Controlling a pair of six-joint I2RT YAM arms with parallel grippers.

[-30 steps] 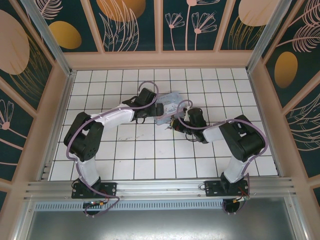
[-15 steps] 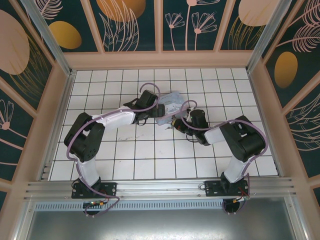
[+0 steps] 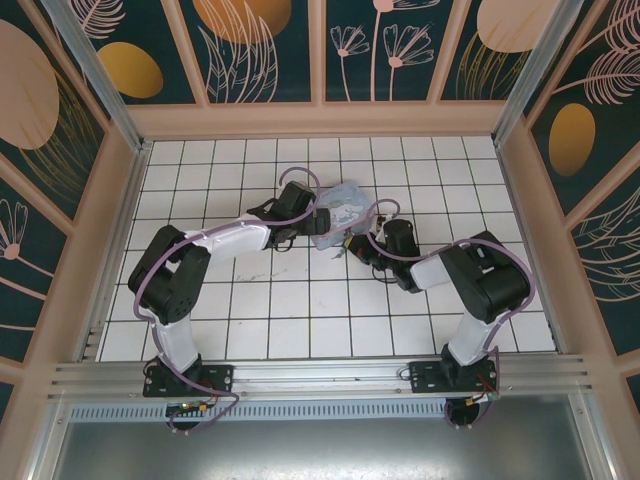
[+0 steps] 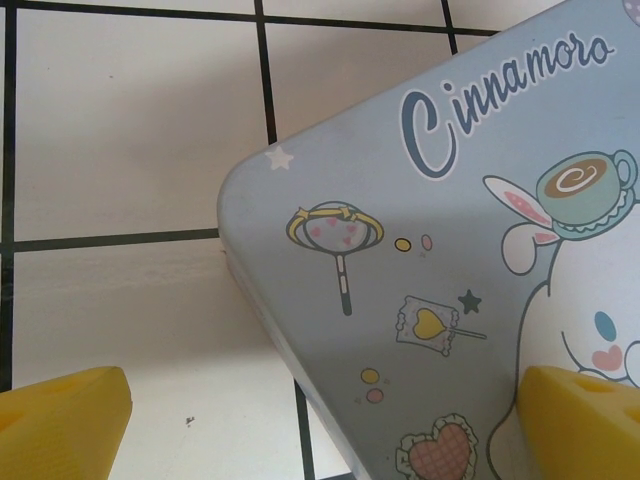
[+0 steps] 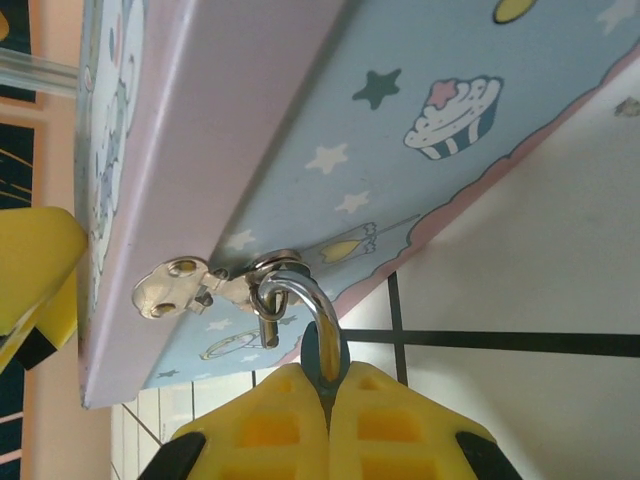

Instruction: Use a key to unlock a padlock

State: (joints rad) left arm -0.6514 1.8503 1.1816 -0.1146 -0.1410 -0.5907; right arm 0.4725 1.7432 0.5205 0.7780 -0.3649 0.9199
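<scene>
The right gripper [image 5: 327, 385] has its jaws closed on what looks like the padlock [image 5: 322, 360], hooked through the hasp [image 5: 185, 287] on the near side of the box [image 4: 400, 250]. The left gripper [image 4: 320, 425] gapes wide over the box's corner.

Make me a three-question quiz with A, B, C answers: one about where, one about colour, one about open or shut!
1. Where does the padlock hang? A on the clasp of the box; B on the wall; C on an arm.
2. What colour are the fingers of the right pincer? A green; B yellow; C red.
3. The left pincer is: A shut on a key; B shut on the box; C open.
Answers: A, its shackle loops through the clasp; B, both are yellow; C, its fingers stand wide apart.
</scene>
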